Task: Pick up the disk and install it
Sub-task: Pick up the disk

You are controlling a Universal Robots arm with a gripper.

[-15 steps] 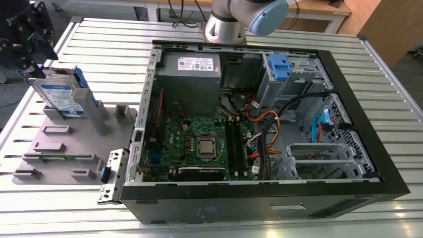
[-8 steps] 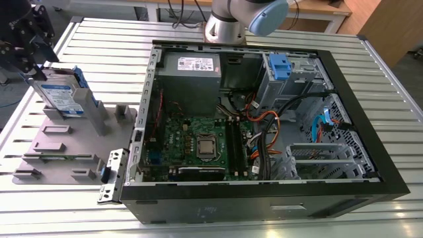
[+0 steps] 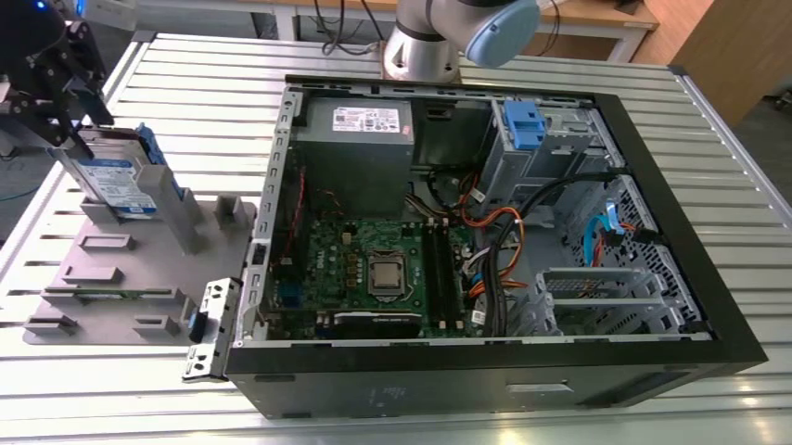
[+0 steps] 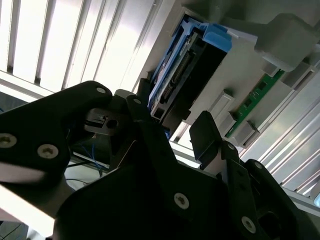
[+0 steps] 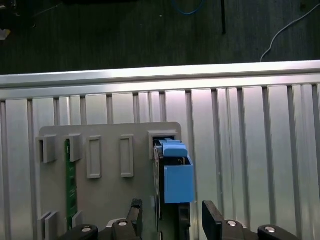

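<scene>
In the exterior view, at ten o'clock from the open black computer case (image 3: 693,278), the arm's wrist points downward. Its black gripper (image 3: 77,130) is spread astride the flat silver blue-railed disk (image 3: 118,185), which stands upright in a grey plastic holder plate (image 3: 111,278).

**Silver, blue and black over pale ribs**

The disk (image 3: 114,181) was silver with a blue-and-white label, and its side rails (image 5: 177,175) were bright blue. The fixture (image 3: 124,269) was plain grey with one green strip (image 5: 70,175). The gripper (image 4: 171,112) was matt black. The table (image 3: 371,56) was pale silver, striped light and dark. The case (image 3: 495,375) was black; inside it were a green board (image 3: 371,269), orange-and-black cables (image 3: 507,222) and a blue latch (image 3: 522,125).
</scene>
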